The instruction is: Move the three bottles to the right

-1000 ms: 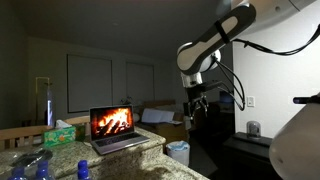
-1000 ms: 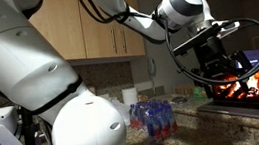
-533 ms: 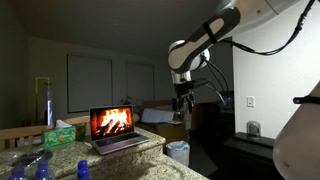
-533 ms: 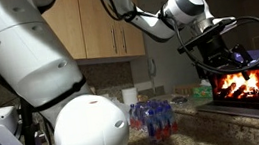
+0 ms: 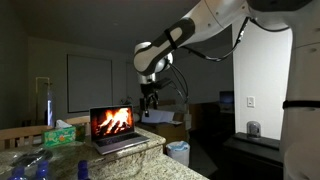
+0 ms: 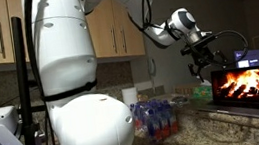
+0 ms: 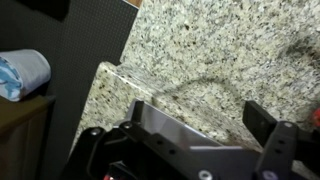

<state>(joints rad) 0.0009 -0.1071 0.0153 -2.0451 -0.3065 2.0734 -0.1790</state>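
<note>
The many bottles (image 6: 154,118) stand close together on the granite counter, small and clear with blue caps and a reddish band. In an exterior view only their blue tops (image 5: 42,168) show at the bottom left edge. My gripper (image 5: 150,102) hangs in the air above and beside the laptop, far from the bottles; it also shows in an exterior view (image 6: 203,68). In the wrist view the gripper (image 7: 200,115) is open and empty, looking down on the counter's corner. Only a red bit of a bottle shows at the right edge of the wrist view.
An open laptop (image 5: 112,126) with a fire on its screen sits on the counter (image 7: 220,50), also seen in an exterior view (image 6: 240,84). A bluish screen (image 5: 48,105) and a green tissue box (image 5: 60,134) stand behind. A blue-lined bin (image 7: 24,73) stands below the counter edge.
The arm has swung across with the gripper moving toward the laptop, away from the near camera. The gripper stays open and empty. The bottles have not moved.
</note>
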